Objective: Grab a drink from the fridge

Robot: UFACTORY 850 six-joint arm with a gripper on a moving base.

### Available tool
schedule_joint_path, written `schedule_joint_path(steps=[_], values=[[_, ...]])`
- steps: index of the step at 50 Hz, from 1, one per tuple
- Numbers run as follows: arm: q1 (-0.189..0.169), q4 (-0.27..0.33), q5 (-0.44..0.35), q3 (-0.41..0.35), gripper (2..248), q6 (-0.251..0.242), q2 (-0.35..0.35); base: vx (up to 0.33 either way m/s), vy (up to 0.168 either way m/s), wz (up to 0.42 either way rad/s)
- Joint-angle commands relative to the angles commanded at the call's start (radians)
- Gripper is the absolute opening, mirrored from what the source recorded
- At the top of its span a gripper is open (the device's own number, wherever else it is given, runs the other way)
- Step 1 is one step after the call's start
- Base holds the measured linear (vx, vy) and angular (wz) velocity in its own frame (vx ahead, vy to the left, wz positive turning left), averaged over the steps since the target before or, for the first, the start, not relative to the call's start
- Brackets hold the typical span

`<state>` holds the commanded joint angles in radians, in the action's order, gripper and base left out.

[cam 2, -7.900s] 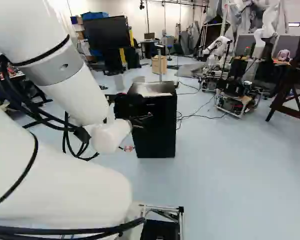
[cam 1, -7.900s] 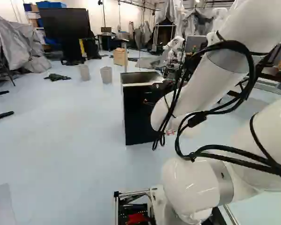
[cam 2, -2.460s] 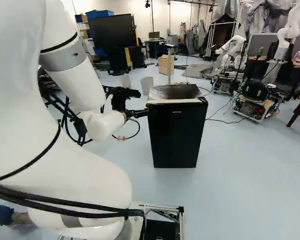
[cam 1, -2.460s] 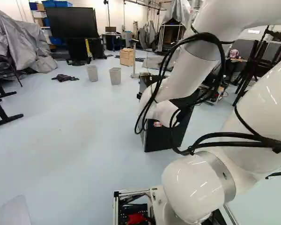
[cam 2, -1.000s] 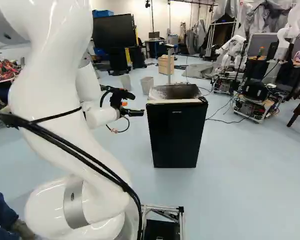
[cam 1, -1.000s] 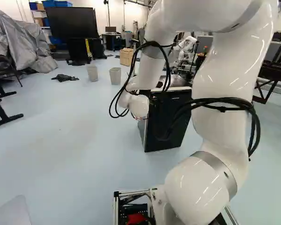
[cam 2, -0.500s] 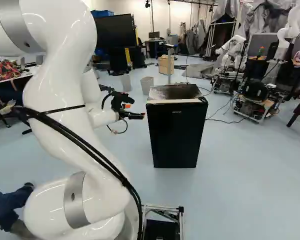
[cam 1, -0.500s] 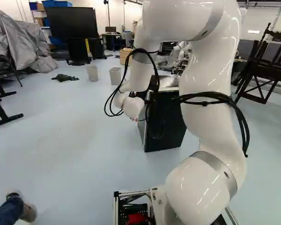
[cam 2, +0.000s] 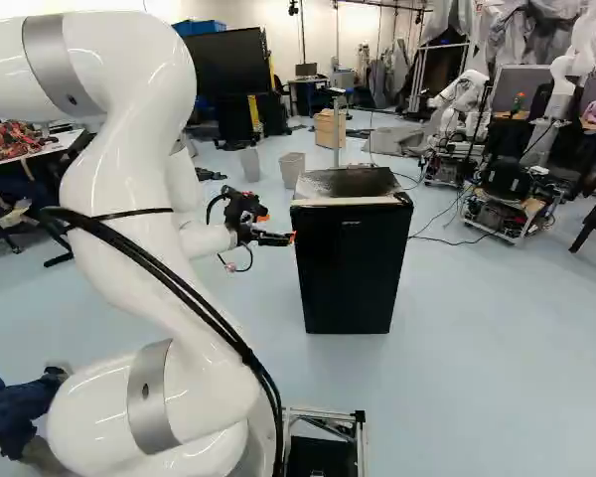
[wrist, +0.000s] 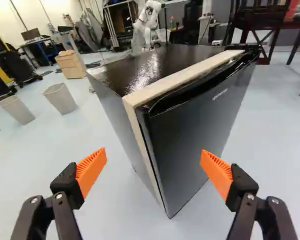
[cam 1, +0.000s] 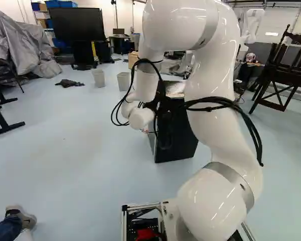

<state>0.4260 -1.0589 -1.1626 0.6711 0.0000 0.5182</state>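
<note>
- Forward goes the arm [cam 2: 129, 179] compared with a second ago, bringing the claw [wrist: 153, 151] nearer the fridge's edge; the base hasn't moved. That sets me up, I judge, for opening.
- Dead ahead of the claw I see the fridge [cam 2: 348, 263], its near corner lined up between the fingers.
- Across that corner, the door [wrist: 205, 110] looks shut; I'd want it pulled open next.
- My claw's orange pads [wrist: 91, 170] stand wide apart, gripping nothing; I see no contact.
- No drink shows; presumably it's behind the door, beyond the claw.
</note>
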Motion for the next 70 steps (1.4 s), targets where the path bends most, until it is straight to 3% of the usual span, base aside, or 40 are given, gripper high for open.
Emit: schedule_joint_path(steps=[48, 70], values=[[0.032, -0.198, -0.152, 0.159, 247, 0.0, 0.131, 0.0, 0.0, 0.0], [0.022, -0.286, -0.197, 0.226, 247, 0.0, 0.169, 0.0, 0.0, 0.0]])
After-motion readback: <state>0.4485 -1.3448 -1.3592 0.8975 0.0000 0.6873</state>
